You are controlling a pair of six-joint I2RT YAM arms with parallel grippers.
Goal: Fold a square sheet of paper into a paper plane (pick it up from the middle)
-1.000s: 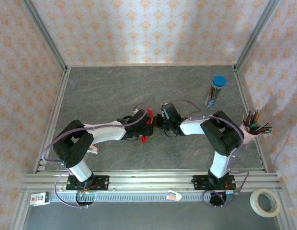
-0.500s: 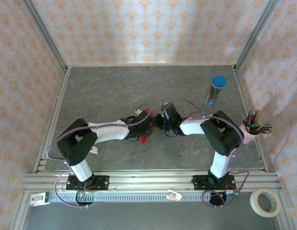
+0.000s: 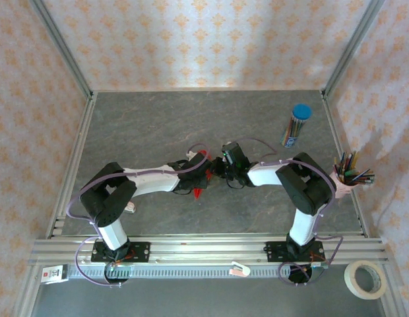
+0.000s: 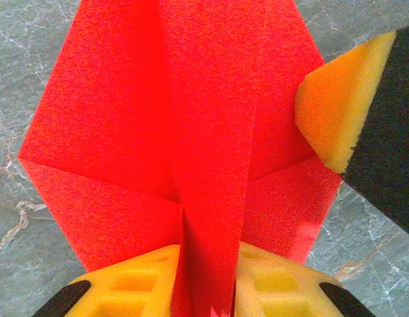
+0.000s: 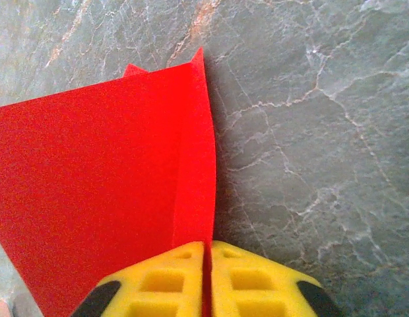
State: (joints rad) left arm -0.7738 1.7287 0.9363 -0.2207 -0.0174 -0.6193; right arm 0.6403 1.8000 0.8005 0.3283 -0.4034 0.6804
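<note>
The square sheet of paper is folded into a creased, pointed red paper plane (image 4: 158,119), held just above the grey table at its middle. Its red tips (image 3: 198,193) peek out on either side of the left gripper. My left gripper (image 4: 208,257) has its yellow pads closing on both sides of the plane's raised middle fold. The right gripper (image 5: 206,254) is shut on a thin edge of the plane (image 5: 92,185), with red paper in the slit between the pads. One of its pads (image 4: 336,99) rests at the plane's right corner. The two grippers (image 3: 211,172) meet nose to nose.
A blue-capped tube of coloured pencils (image 3: 296,125) stands at the back right. A cup of pencils (image 3: 349,177) sits by the right rail. A tape roll (image 3: 367,279) lies outside the frame, front right. Aluminium rails border the table.
The left arm has barely moved, and its jaws have narrowed around the plane's middle fold. Less red paper shows from above. The right arm has stayed put.
</note>
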